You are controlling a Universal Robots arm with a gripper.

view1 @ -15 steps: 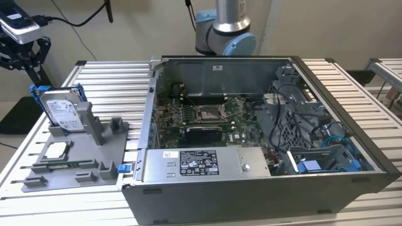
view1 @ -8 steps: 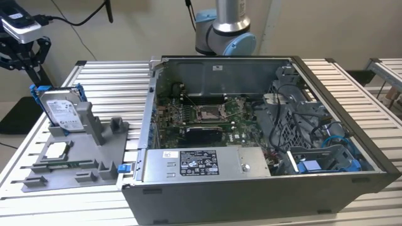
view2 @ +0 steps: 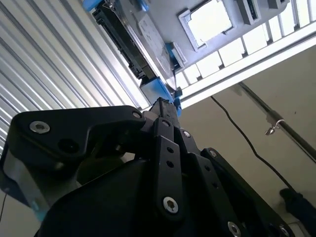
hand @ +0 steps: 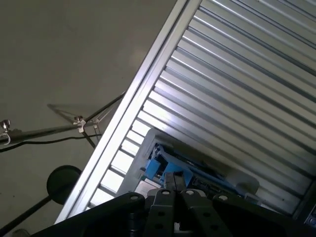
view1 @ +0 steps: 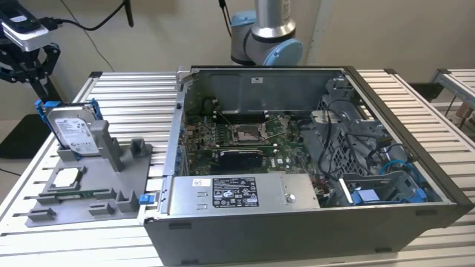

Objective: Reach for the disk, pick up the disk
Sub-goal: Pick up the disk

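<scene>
At eleven o'clock above the upright disk point(view1: 74, 129), the gripper point(view1: 31, 72) hangs, fingertips point(view2: 163, 118) nearly together; so narrow, they could butt the blue bracket point(view1: 43, 107) and topple it.

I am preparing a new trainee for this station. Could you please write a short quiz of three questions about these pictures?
1. True or false: the disk lies flat inside the computer case.
2. Choose one. In the exterior view, the gripper is: A) near the disk, toward that view's left edge; B) inside the case; C) past the case, at that view's right.
3. Short answer: which small silver thing lies flat on the gray tray, nearer to the exterior camera than the disk?

Key
1. False. It stands upright in a holder on the tray, outside the case.
2. A.
3. The square chip.
</scene>
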